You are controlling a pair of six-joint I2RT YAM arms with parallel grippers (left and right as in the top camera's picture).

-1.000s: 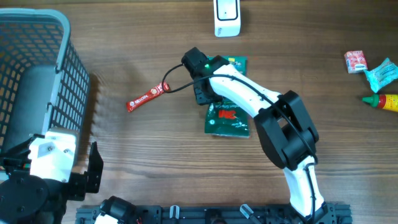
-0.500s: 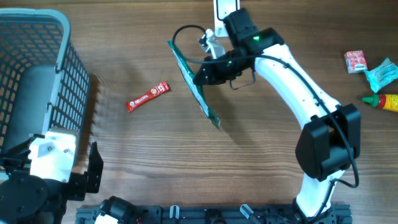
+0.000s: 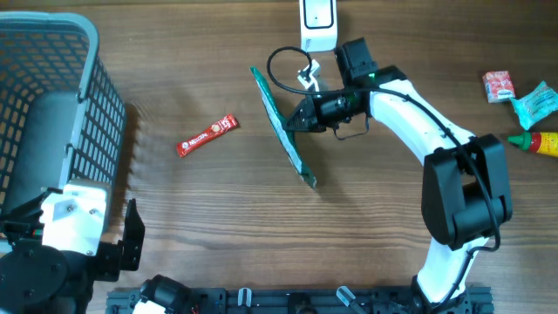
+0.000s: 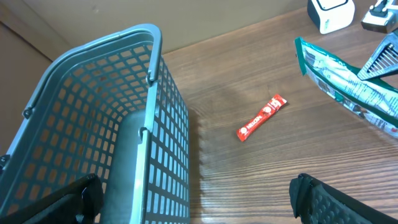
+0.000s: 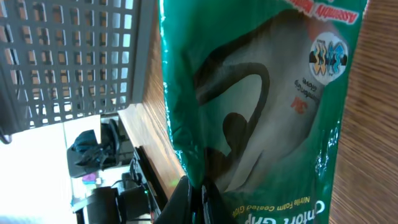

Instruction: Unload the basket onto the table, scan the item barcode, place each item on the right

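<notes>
A green glove package [image 3: 283, 131], the item, hangs edge-on above the table with my right gripper [image 3: 298, 118] shut on its edge. The white barcode scanner [image 3: 317, 22] stands at the far edge, just behind the gripper. In the right wrist view the package [image 5: 261, 106] fills the frame, and the shut gripper [image 5: 198, 193] pinches its lower edge. From the left wrist camera the package [image 4: 354, 90] shows at the right and the scanner [image 4: 331, 14] at top right. My left gripper [image 3: 131, 235] rests open and empty at the near left, beside the basket.
A grey wire basket [image 3: 52, 105] stands at the left, close to the left gripper [image 4: 199, 202]. A red sachet [image 3: 207, 135] lies on the wood between basket and package. A pink pack [image 3: 499, 85], a teal pack [image 3: 534, 105] and a red-and-yellow bottle [image 3: 540, 142] sit at the right edge.
The right gripper lifted the green package off the table, where it lay flat, turned it edge-on and carried it back toward the scanner, then slightly right. The left arm stayed still.
</notes>
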